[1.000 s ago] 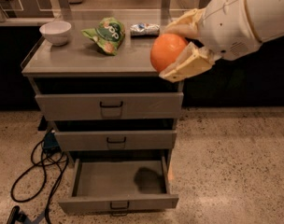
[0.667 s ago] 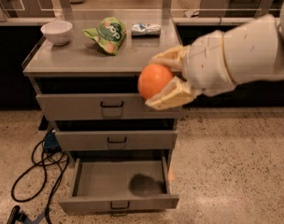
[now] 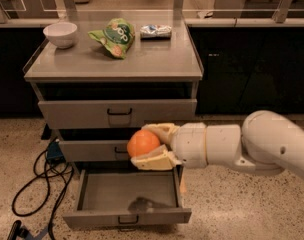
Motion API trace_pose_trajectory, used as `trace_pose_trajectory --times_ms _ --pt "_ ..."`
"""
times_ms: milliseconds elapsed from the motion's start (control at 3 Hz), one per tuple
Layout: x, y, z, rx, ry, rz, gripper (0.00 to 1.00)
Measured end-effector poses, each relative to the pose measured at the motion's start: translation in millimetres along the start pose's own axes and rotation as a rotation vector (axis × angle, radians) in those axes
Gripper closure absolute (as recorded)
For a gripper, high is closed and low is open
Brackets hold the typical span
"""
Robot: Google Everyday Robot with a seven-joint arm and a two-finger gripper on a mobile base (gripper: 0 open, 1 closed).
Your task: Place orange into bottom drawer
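My gripper is shut on the orange, a smooth bright orange fruit held between its two cream fingers. It hangs in front of the middle drawer, above the right half of the bottom drawer. The bottom drawer is pulled out, its grey inside bare except for the shadow of the orange. My white arm reaches in from the right.
The grey cabinet top carries a white bowl, a green snack bag and a small silver packet. The two upper drawers are closed. Black cables lie on the speckled floor at the left.
My gripper has carried the orange down and to the left, from beside the cabinet top to just above the open bottom drawer.
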State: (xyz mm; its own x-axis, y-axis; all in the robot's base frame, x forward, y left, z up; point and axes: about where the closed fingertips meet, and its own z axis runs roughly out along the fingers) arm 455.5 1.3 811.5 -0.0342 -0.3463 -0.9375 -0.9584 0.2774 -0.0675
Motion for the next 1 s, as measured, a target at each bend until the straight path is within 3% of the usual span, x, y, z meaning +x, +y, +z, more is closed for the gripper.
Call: trace_pose_trajectory --times_ms 333,667,1000 --pt "23 -1 6 -0.014 -0.025 0.056 1.0" --pt "27 -1 8 -0.024 -0.01 0.057 1.0" --pt "67 -39 1 0.043 0.075 0.078 1.0"
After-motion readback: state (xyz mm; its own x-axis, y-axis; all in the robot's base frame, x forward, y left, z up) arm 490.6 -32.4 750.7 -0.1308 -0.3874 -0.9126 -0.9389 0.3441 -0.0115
